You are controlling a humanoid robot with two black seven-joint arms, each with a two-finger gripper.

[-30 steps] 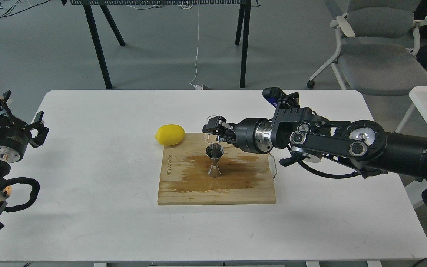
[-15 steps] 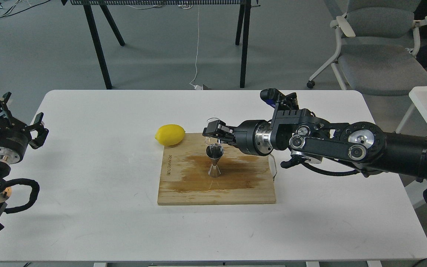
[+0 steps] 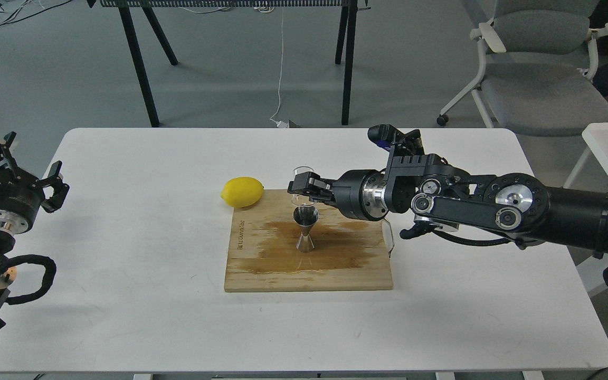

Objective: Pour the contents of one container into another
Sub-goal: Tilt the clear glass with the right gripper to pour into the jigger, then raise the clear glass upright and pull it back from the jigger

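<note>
The steel jigger (image 3: 305, 230) stands upright in the middle of a wooden cutting board (image 3: 262, 264). Just above and behind its mouth hangs the small clear cup (image 3: 301, 184), held by my right gripper (image 3: 304, 189), which is shut on it; the arm reaches in from the right. The cup is hard to read through its clear wall, and its tilt is unclear. My left gripper (image 3: 16, 169) hovers at the far left edge of the table, fingers spread and open, with nothing in it.
A yellow lemon (image 3: 241, 191) lies at the board's back left corner. A dark wet stain (image 3: 335, 240) spreads over the board around the jigger. The white table (image 3: 124, 295) carries the board. An office chair (image 3: 541, 79) stands behind to the right.
My right gripper with the cup has stayed almost still above the jigger. The left arm is almost still.
</note>
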